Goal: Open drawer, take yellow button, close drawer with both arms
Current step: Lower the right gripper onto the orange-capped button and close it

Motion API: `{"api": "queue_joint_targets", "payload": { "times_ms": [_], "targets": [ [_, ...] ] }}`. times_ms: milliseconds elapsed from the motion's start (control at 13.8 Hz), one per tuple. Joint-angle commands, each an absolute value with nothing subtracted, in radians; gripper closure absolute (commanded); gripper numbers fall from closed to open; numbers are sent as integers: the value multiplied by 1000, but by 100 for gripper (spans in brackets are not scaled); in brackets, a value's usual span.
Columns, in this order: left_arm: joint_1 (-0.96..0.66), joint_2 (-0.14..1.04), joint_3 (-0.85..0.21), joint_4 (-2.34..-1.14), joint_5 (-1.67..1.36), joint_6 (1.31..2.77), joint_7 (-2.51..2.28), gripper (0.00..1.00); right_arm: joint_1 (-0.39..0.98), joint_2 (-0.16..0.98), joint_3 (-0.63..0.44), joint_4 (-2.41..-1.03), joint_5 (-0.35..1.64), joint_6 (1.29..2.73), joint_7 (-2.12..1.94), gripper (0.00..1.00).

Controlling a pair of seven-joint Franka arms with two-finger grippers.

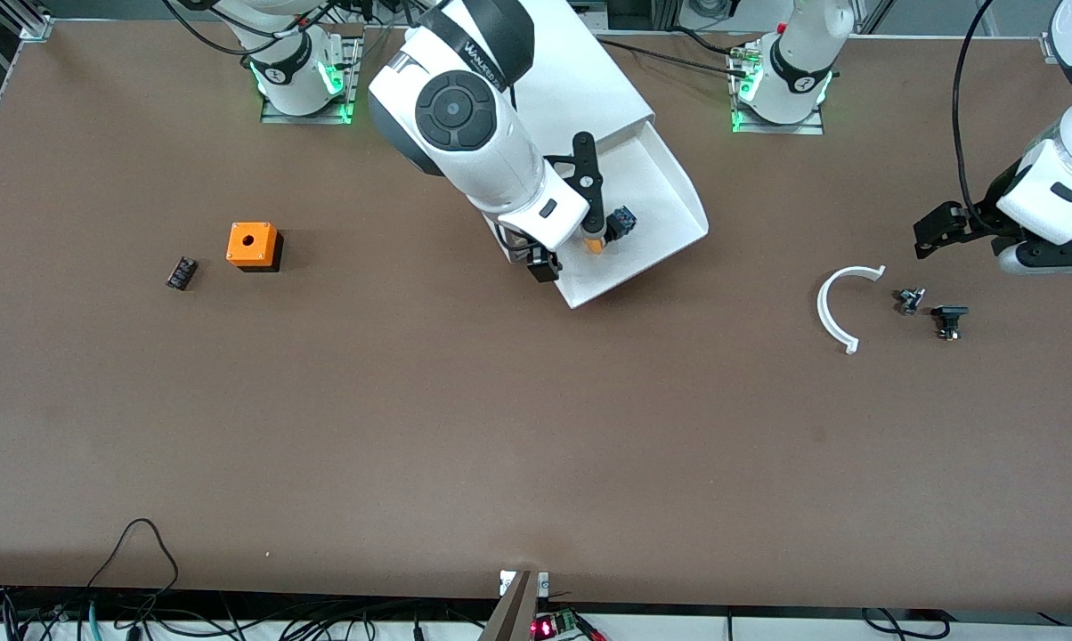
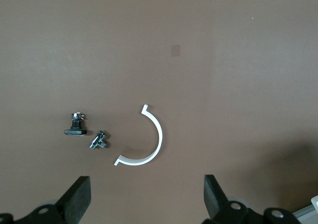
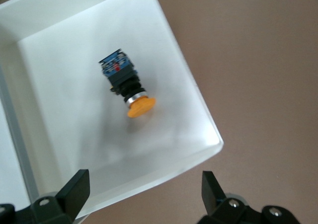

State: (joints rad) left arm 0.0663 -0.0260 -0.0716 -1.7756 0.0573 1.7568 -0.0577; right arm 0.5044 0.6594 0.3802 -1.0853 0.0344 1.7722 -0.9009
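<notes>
The drawer (image 1: 670, 191) stands pulled out of the white cabinet (image 1: 580, 71) between the arms' bases. The button (image 1: 609, 230), with an orange cap and a black-blue body, lies on its side in the drawer. My right gripper (image 1: 570, 236) hangs open and empty over the drawer beside the button. In the right wrist view the button (image 3: 124, 87) lies on the drawer floor, and the drawer's side wall (image 3: 164, 169) runs between the open gripper (image 3: 144, 196). My left gripper (image 1: 963, 242) waits open and empty above the table at the left arm's end; it also shows open in its wrist view (image 2: 147, 199).
An orange cube with a hole (image 1: 253, 245) and a small black block (image 1: 181, 272) sit toward the right arm's end. A white curved strip (image 1: 843, 307) (image 2: 149, 139), a small metal part (image 1: 910, 300) (image 2: 98, 140) and a black part (image 1: 948, 319) (image 2: 76, 125) lie under the left gripper.
</notes>
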Motion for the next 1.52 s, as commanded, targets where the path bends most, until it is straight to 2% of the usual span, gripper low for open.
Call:
{"api": "queue_joint_targets", "payload": {
  "times_ms": [0, 145, 290, 1088, 1451],
  "targets": [
    [61, -17, -66, -1752, 71, 1736, -67, 0, 538, 701, 391, -1042, 15, 1776, -936, 0],
    [60, -15, -67, -1752, 71, 1736, -75, 0, 554, 742, 393, -1043, 17, 1911, -934, 0],
    [61, -15, -66, -1752, 69, 1738, -74, 0, 571, 762, 391, -1042, 15, 1983, -934, 0],
    [60, -12, -66, -1750, 66, 1736, -77, 0, 598, 765, 385, -1049, 5, 1878, -930, 0],
    [61, 4, -64, -1724, 66, 1735, -78, 0, 649, 782, 364, -1046, -6, 1910, -913, 0]
  ]
}}
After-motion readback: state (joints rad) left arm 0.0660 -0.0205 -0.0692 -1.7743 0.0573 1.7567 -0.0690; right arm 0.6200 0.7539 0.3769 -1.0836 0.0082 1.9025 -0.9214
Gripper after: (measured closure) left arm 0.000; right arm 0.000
